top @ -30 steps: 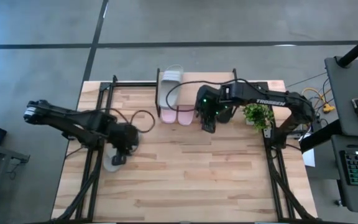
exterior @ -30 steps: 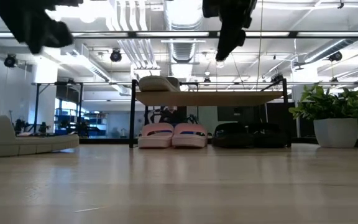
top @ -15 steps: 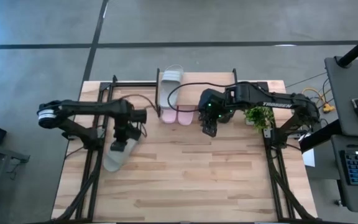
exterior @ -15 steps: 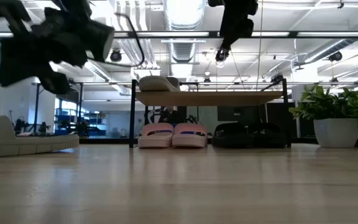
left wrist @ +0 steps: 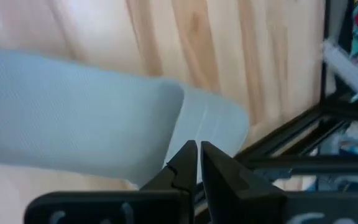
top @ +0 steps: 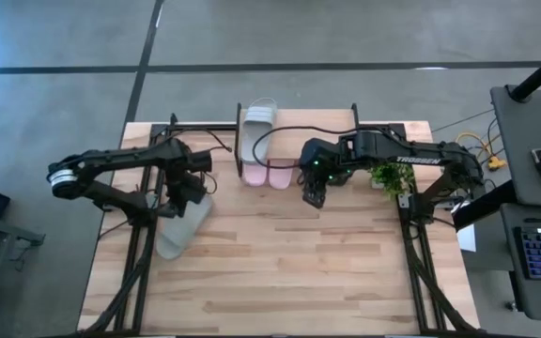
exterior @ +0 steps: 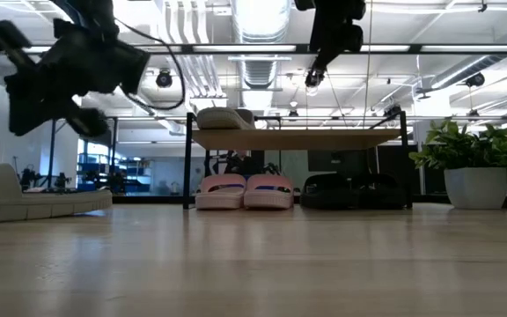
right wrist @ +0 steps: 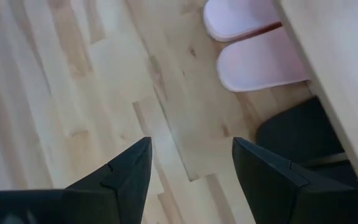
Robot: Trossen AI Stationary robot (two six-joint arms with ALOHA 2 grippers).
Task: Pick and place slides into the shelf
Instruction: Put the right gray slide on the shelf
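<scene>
One grey-green slide (top: 178,235) lies flat on the table near its left edge. My left gripper (top: 191,199) hangs shut above that slide's far end (left wrist: 216,118), clear of it. The shelf (exterior: 306,138) stands at the far middle. A second grey-green slide (top: 258,120) rests on its plank top. A pale pink pair (exterior: 245,191) and a black pair (exterior: 350,192) sit side by side under it. My right gripper (top: 314,197) hangs open in front of the shelf, above the bare table beside the pink pair, with nothing between its fingers (right wrist: 129,168).
A potted plant (top: 390,174) in a white pot stands right of the shelf, close to my right arm. A black cable (top: 285,131) runs across the shelf top. The near half of the wooden table (top: 280,272) is bare.
My left gripper has swung from over the grey-green slide's middle toward the table's far edge, come down a little and turned about. The slide has stayed where it lay. My right gripper has rolled slightly in place.
</scene>
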